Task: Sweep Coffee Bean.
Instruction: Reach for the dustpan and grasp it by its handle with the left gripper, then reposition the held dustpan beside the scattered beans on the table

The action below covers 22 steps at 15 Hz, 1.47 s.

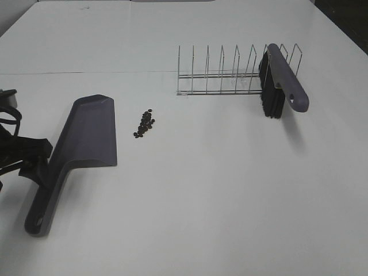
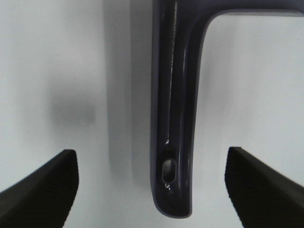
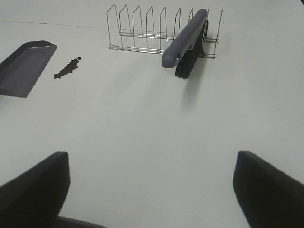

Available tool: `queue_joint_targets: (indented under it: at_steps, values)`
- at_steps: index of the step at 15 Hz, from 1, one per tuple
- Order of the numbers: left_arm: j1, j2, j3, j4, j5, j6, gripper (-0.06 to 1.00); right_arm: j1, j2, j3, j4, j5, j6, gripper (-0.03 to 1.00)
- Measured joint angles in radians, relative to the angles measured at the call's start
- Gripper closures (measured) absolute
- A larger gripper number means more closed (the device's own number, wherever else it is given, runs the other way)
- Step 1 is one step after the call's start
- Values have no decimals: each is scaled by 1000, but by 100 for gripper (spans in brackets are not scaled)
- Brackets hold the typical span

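Note:
The coffee bean (image 1: pixel 145 123) cluster lies on the white table just right of the grey dustpan's blade (image 1: pixel 89 132), also seen as beans (image 3: pixel 68 69) in the right wrist view. The dustpan handle (image 2: pixel 173 142) lies flat between the wide-apart fingers (image 2: pixel 45 187) of my left gripper (image 2: pixel 151 156), which is open and not touching it. That left gripper (image 1: pixel 35 164) sits at the table's left edge. A grey brush (image 1: pixel 282 80) with black bristles leans in the wire rack (image 1: pixel 221 72). My right gripper (image 3: pixel 152 159) is open, holds nothing, and hangs well back from the brush (image 3: pixel 185 40).
The wire rack (image 3: pixel 142 31) stands at the back right with several free slots. A seam line runs across the table behind the dustpan. Bare white tabletop (image 1: pixel 230 190) spreads between beans, rack and front edge.

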<state>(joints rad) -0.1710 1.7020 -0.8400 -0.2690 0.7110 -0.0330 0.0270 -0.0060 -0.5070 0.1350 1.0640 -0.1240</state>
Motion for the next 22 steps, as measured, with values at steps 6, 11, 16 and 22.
queue_joint_targets:
  at_steps: [6, 11, 16, 22]
  values:
    - [-64, 141, -100, 36, -11, -58, 18, 0, 0, 0, 0, 0, 0, 17]
    - [-66, 238, -163, 46, -2, -69, 18, 0, 0, 0, 0, 0, 0, 17]
    - [-66, 298, -207, 82, 27, -70, 33, 0, 0, 0, 0, 0, 0, 18]
    - [-66, 312, -217, 143, 46, -136, 62, 0, 0, 0, 0, 0, 0, 18]
